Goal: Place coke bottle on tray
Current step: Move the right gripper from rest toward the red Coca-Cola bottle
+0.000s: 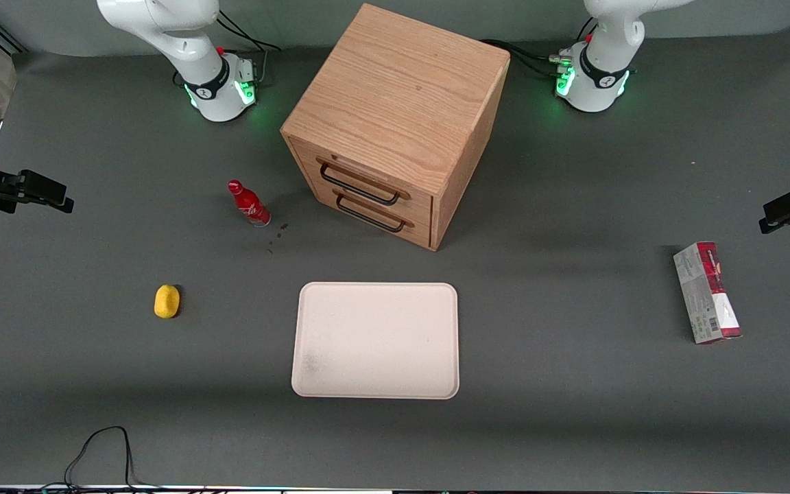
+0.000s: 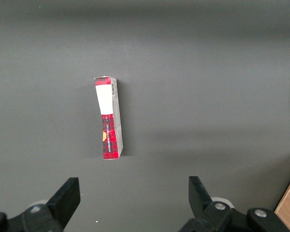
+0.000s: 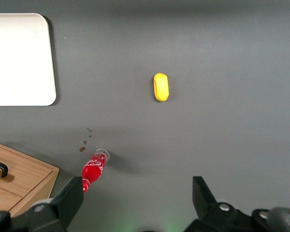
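The coke bottle [image 1: 249, 204] is slim and red with a red cap and white script. It stands upright on the grey table beside the wooden drawer cabinet [image 1: 395, 116], on the working arm's side. The right wrist view looks down on the coke bottle [image 3: 94, 169] from high above. The cream-white tray [image 1: 376, 339] lies flat and bare, nearer the front camera than the cabinet; part of the tray [image 3: 19, 58] also shows from the wrist. My gripper [image 1: 52, 195] hovers at the working arm's end of the table, well apart from the bottle. The gripper [image 3: 137, 186] is open and holds nothing.
A yellow lump [image 1: 167, 301] lies on the table nearer the front camera than the bottle. A red-and-grey carton [image 1: 707, 291] lies toward the parked arm's end. Small brown specks [image 1: 275, 233] dot the table by the bottle. A black cable [image 1: 100, 446] loops at the table's front edge.
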Motion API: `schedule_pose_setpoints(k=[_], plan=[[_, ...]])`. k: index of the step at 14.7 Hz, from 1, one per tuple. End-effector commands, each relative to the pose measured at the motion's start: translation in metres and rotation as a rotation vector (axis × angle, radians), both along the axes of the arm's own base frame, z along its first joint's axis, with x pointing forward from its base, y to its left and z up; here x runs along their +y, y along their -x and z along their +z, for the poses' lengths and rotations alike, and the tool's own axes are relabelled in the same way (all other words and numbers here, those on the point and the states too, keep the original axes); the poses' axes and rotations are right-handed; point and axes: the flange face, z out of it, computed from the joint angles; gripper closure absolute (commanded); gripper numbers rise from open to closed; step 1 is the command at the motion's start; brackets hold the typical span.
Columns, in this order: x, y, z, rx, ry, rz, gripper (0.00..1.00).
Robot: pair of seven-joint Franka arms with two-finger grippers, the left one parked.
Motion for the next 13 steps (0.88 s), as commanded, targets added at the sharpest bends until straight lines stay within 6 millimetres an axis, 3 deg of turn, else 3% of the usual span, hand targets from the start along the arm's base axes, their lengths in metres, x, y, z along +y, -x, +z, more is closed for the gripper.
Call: schedule_pose_setpoints(k=[1, 6, 9, 13], plan=[[0.0, 0.001, 0.004, -0.001, 0.006, -0.009, 0.0], [0.001, 0.001, 0.002, 0.007, 0.004, -0.013, 0.0], [0.016, 0.008, 0.003, 0.027, 0.002, -0.03, 0.0], [0.031, 0.036, 0.007, 0.023, 0.001, -0.031, 0.0]])
